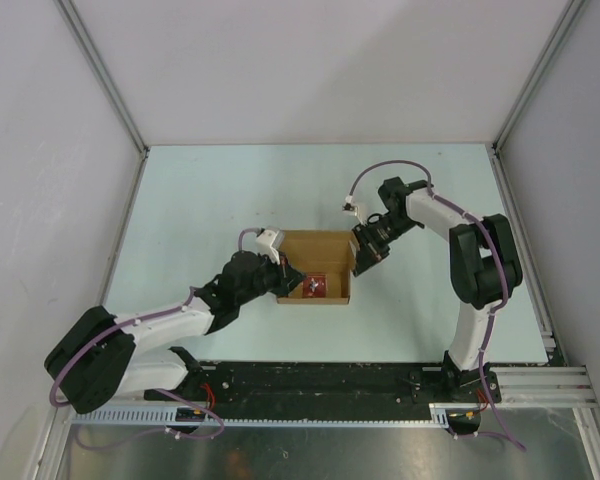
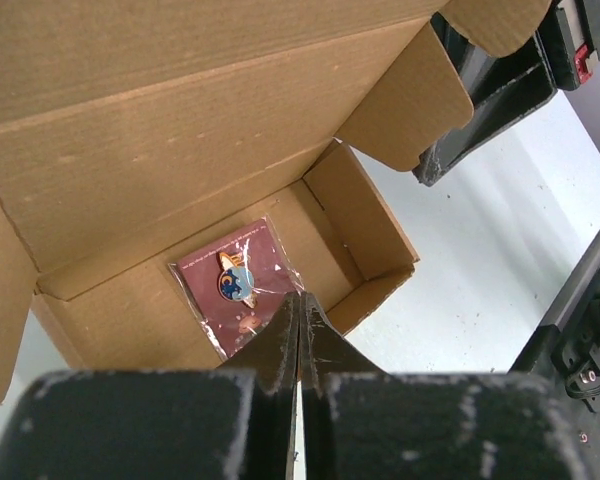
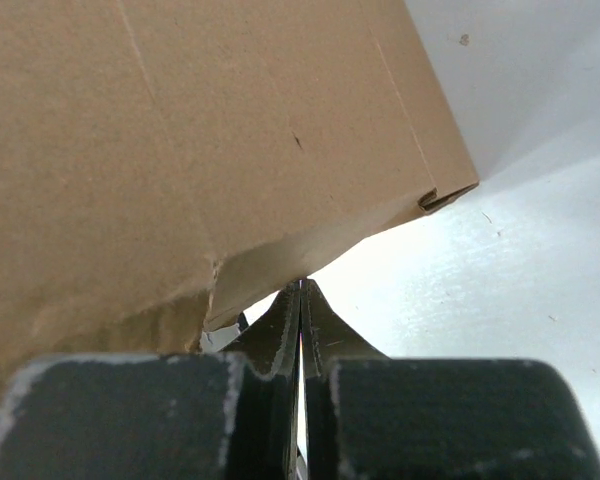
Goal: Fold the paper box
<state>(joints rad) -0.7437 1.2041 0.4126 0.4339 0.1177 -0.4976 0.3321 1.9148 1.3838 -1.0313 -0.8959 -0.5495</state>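
Box open on table, both claws closed at its sides

Brown paper box (image 1: 315, 258) sits near the middle of the pale table (image 1: 210, 190), its lid flap raised and its inside open to the overhead view. A small red packet (image 2: 235, 285) in clear wrap lies flat on the box floor, towards the near wall. The left claw (image 2: 300, 310) is at the box's near-left side, fingers pressed together above that wall. The right claw (image 3: 301, 300) is at the right side, fingers also together, with the tips meeting a side flap's edge. Whether either one pinches cardboard cannot be told.
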